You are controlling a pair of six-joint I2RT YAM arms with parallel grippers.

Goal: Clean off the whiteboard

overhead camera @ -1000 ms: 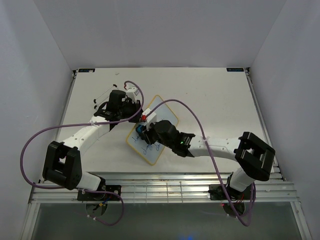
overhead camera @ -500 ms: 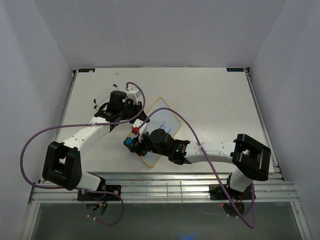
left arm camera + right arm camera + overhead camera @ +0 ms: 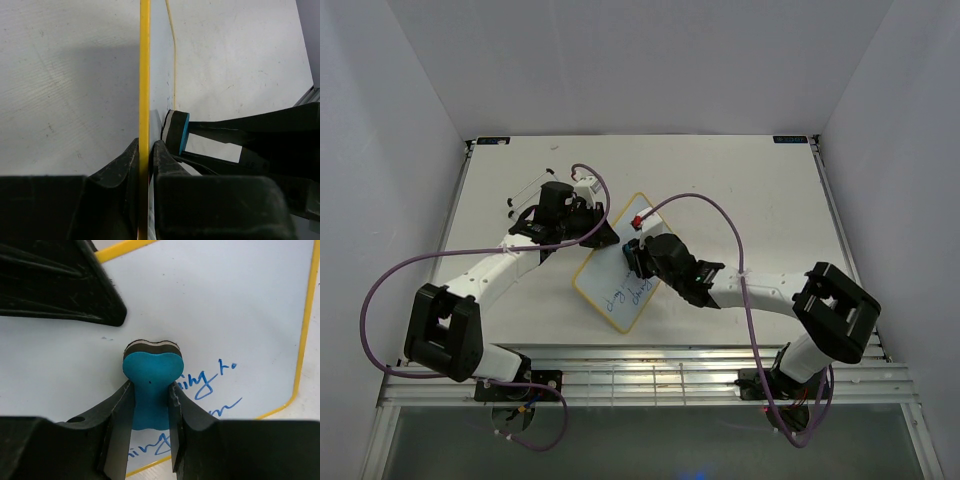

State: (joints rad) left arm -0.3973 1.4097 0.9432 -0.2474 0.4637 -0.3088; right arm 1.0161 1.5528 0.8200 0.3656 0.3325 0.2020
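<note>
The whiteboard [image 3: 615, 292], white with a yellow frame, is held up tilted above the table's middle, blue handwriting on its near part [image 3: 207, 382]. My left gripper [image 3: 603, 236] is shut on the board's frame at its far-left edge; the left wrist view shows the yellow frame [image 3: 144, 75] edge-on between the jaws. My right gripper [image 3: 633, 256] is shut on the blue bone-shaped eraser [image 3: 151, 375], its end pressed on the board's surface beside the writing. The eraser also shows in the left wrist view [image 3: 176, 131].
The white table [image 3: 740, 190] runs to walls at the back and sides. Purple cables [image 3: 705, 206] loop over both arms. A metal rail [image 3: 650, 385] lines the near edge.
My right gripper with the eraser swept from the board's middle down to its near-left edge, then back up to the middle. The left gripper kept its hold on the frame.
</note>
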